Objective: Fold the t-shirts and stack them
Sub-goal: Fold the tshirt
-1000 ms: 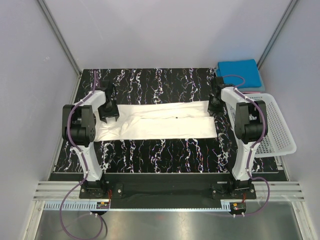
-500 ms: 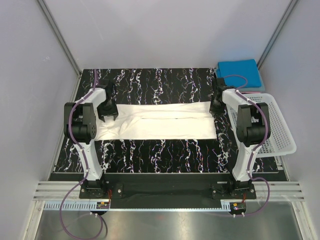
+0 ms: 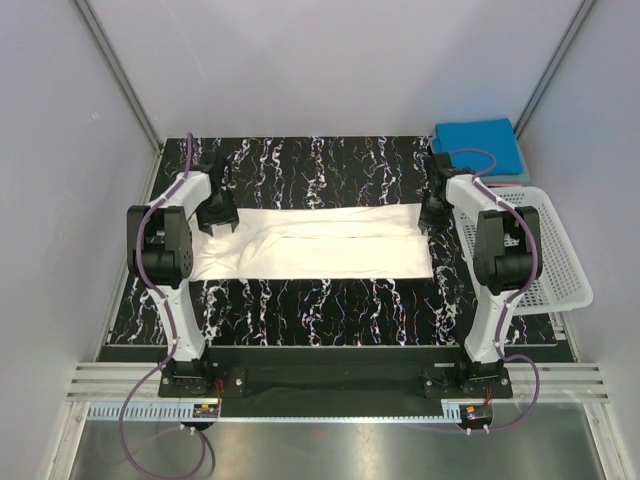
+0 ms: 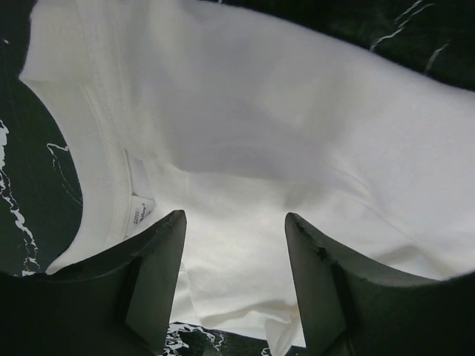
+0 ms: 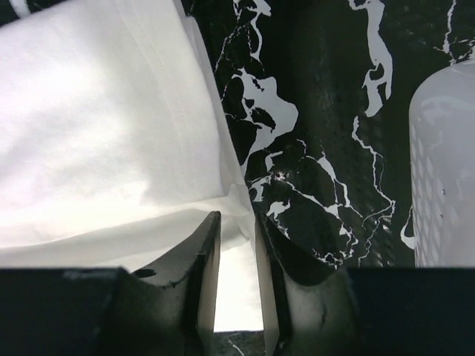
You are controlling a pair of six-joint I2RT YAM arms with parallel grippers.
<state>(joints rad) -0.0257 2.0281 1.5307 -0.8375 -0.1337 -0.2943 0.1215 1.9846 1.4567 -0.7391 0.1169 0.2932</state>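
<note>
A white t-shirt (image 3: 320, 243) lies folded lengthwise into a long flat strip across the dark marbled table (image 3: 320, 310). My left gripper (image 3: 217, 215) hovers over its collar end. In the left wrist view the left gripper (image 4: 236, 222) is open, with the collar and its label (image 4: 139, 213) below and nothing between the fingers. My right gripper (image 3: 430, 212) is at the middle of the strip's right end. There the right gripper (image 5: 236, 219) stands narrowly open, the white hem corner (image 5: 223, 200) lying loose at its tips. A folded bright blue t-shirt (image 3: 478, 140) rests at the back right.
A white plastic lattice basket (image 3: 545, 250) stands on the table's right side, and its wall (image 5: 445, 163) shows close to the right gripper. Grey walls close in on both sides and at the back.
My left gripper has drifted a little toward the back of the table, above the collar end. The right gripper stays at the hem corner, and the shirt now lies flatter.
</note>
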